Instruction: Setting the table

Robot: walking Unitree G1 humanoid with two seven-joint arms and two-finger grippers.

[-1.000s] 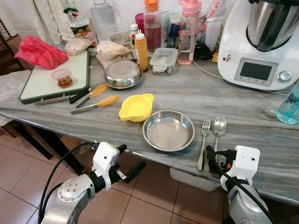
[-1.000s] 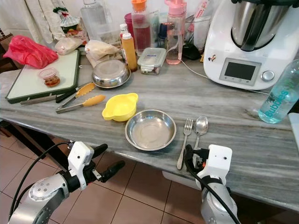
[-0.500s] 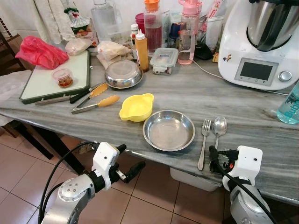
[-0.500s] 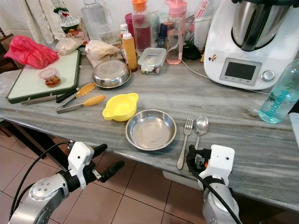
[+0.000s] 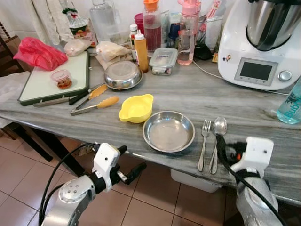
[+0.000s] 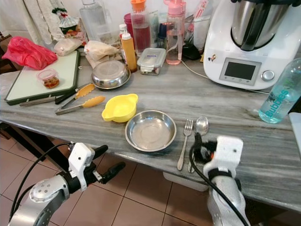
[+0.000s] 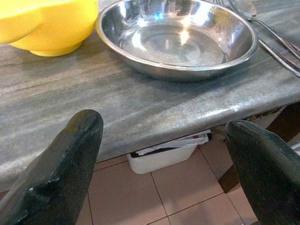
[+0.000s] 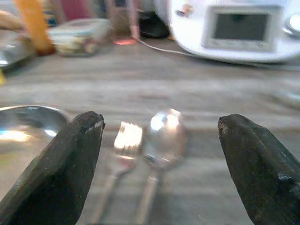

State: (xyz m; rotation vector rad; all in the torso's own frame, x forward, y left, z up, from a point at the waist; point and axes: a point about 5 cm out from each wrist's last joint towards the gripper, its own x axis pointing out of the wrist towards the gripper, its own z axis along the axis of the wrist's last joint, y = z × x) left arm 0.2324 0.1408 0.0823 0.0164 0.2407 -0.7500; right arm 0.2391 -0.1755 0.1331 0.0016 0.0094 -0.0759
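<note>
Hovering right gripper (image 8: 159, 154), fingers spread, over steel fork (image 6: 184, 143) and steel spoon (image 6: 199, 133) beside round steel plate (image 6: 150, 130); cutlery placement looks done; next, withdraw. Left gripper (image 7: 164, 154) spread, idle.

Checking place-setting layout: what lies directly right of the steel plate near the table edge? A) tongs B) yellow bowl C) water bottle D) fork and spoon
D: the fork and spoon lie side by side just right of the steel plate, ahead of the open right gripper.
</note>
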